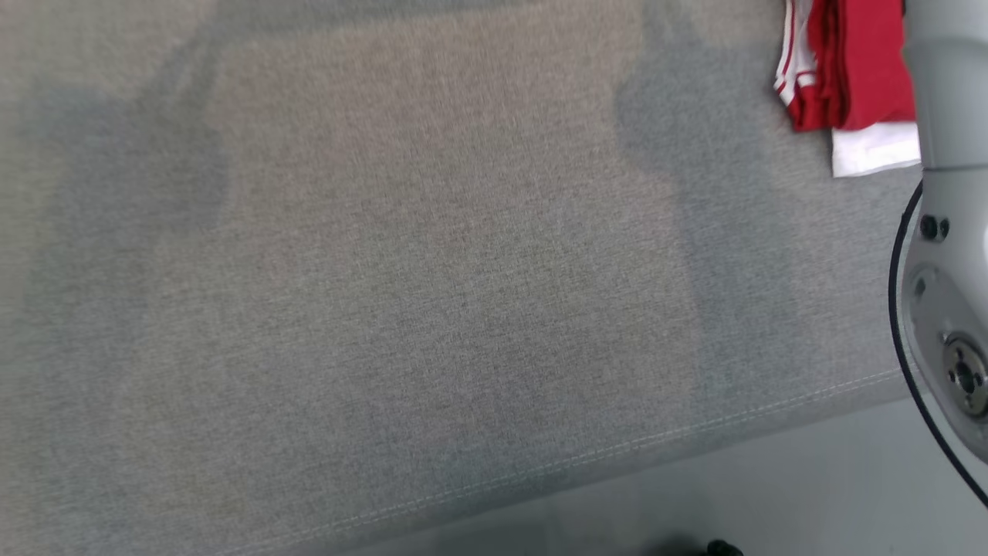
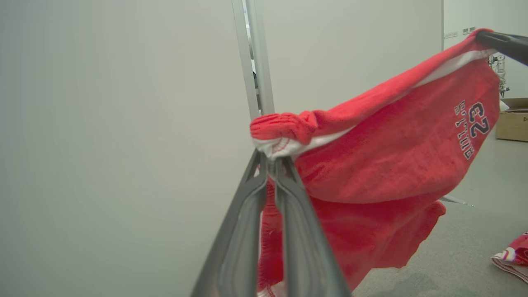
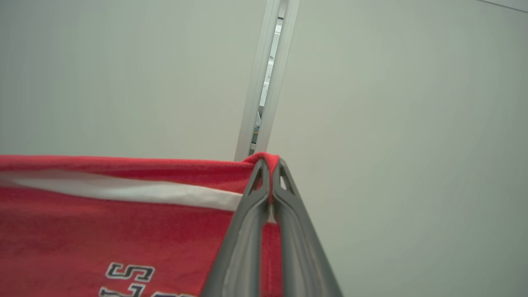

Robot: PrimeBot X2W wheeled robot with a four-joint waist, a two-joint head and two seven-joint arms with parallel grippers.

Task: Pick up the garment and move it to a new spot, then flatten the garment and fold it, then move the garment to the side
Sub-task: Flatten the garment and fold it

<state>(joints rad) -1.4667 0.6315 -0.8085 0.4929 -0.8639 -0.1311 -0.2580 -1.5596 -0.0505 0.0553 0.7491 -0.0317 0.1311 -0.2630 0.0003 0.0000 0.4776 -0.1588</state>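
Observation:
A red garment (image 2: 392, 156) with a white stripe and dark lettering hangs in the air, stretched between my two grippers. In the left wrist view my left gripper (image 2: 270, 159) is shut on a bunched end of its red-and-white edge. At that view's top right, a dark finger of the right gripper (image 2: 503, 43) pinches the far corner. The right wrist view has my right gripper (image 3: 270, 163) shut on the garment (image 3: 123, 218) at its top hem, and the cloth runs off to the left. The garment's lower part hangs loose.
Below me lies a grey fabric surface (image 1: 432, 278) with a stitched front edge, and pale floor (image 1: 772, 494) beyond it. Another red and white cloth pile (image 1: 841, 69) rests at its far right, beside my pale right arm (image 1: 949, 232). A cardboard box (image 2: 511, 119) stands by the wall.

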